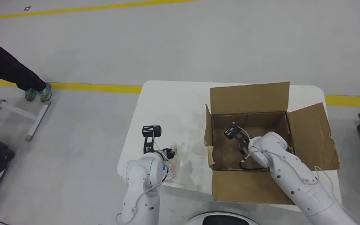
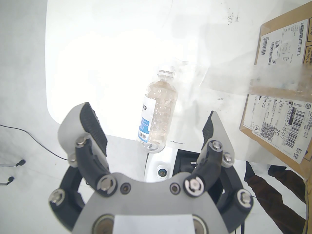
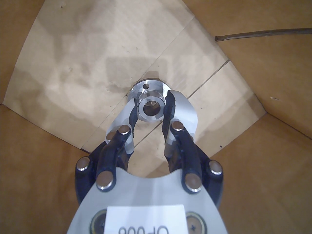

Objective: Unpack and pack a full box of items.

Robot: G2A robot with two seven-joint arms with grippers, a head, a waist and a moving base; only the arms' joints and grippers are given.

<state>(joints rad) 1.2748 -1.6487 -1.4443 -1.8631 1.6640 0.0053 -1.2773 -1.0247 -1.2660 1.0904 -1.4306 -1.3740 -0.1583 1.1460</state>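
White table (image 1: pixel 169 112) on grey floor (image 1: pixel 169 45) (2 yellow lines (image 1: pixel 95 87) cross it).

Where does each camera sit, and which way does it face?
Top view: above the arms, looking down on the table and open cardboard box; left arm and right arm show.
Left wrist view: on the left wrist, looking past the open left gripper at a bottle lying on the table.
Right wrist view: inside the box, facing its floor; the right gripper clamps a metal fitting.
Shared: top and left wrist views both show table, bottle and box.
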